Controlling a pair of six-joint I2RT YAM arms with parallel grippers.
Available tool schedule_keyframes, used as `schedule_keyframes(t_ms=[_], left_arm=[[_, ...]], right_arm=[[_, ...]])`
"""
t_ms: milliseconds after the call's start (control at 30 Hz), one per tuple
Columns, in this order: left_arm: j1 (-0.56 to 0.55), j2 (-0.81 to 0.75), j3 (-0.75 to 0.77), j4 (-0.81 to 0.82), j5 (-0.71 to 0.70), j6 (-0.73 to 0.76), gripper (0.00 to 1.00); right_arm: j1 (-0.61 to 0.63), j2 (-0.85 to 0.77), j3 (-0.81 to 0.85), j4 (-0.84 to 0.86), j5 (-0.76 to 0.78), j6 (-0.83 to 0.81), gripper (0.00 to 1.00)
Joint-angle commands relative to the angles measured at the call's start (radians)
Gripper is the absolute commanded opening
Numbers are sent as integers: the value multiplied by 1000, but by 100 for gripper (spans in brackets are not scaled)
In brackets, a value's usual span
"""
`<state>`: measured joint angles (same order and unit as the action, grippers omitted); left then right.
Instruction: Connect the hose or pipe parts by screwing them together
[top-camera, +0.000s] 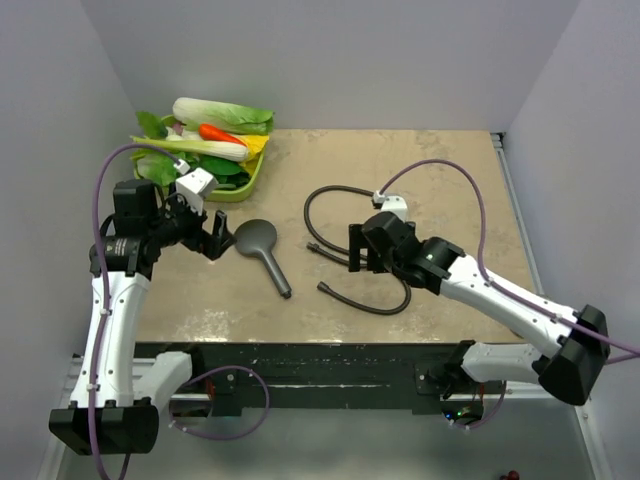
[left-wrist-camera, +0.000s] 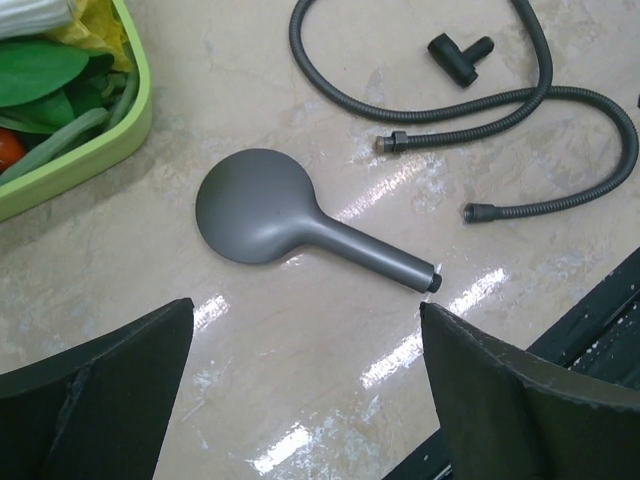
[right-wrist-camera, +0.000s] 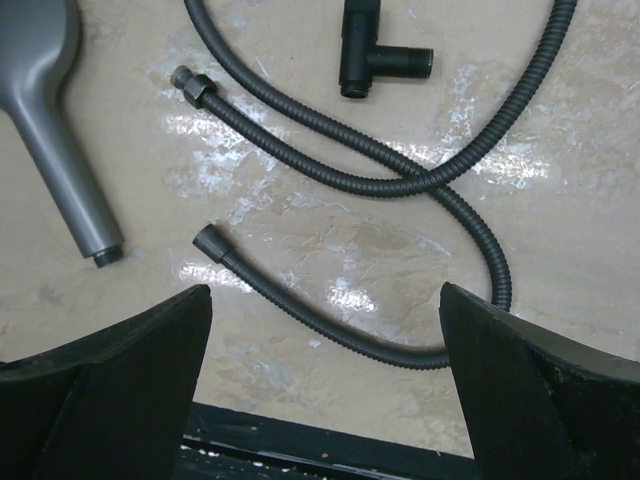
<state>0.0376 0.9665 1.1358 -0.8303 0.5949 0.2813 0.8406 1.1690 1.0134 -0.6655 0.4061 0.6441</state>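
Where the left arm stands: it rises from its base at the near left and bends inward at the elbow, with the left gripper (top-camera: 217, 238) held well up just left of the shower head (top-camera: 258, 240).
Left fingers: spread wide, with nothing between them.
Right arm: it reaches from the near right corner toward mid-table with the forearm low, and the right gripper (top-camera: 357, 250) is above the hose (right-wrist-camera: 415, 180).
Right fingers: wide apart and empty.
Shower head: it lies flat on the table (top-camera: 450, 170), round face toward the left arm and handle slanting toward the near edge. No finger touches it.
Hose: it lies in loose loops right of the shower head and crosses over itself. Both end nuts lie free near the handle tip but apart from it.
T-shaped fitting (right-wrist-camera: 365, 55): black, lying inside the hose's curve.
Tray (top-camera: 250, 185): green, filled with vegetables, at the far left of the table.
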Motion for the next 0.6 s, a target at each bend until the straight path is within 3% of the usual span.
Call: schedule_keyframes(t_ms=[0,167,433,567], left_arm=[[4,-22,-42,22,25,50,99],[4,-34,-56,26,34,78,99],[4,15,-117,97,13,32,99],[5,32,-133,135,-17,-1,99]], right_arm=[[61,141,74,47,66,-29,99],[210,367,177,55,189,-96,99],[290,484,198,343,22,-247,98],[305,628,298,375,-15,-265,95]])
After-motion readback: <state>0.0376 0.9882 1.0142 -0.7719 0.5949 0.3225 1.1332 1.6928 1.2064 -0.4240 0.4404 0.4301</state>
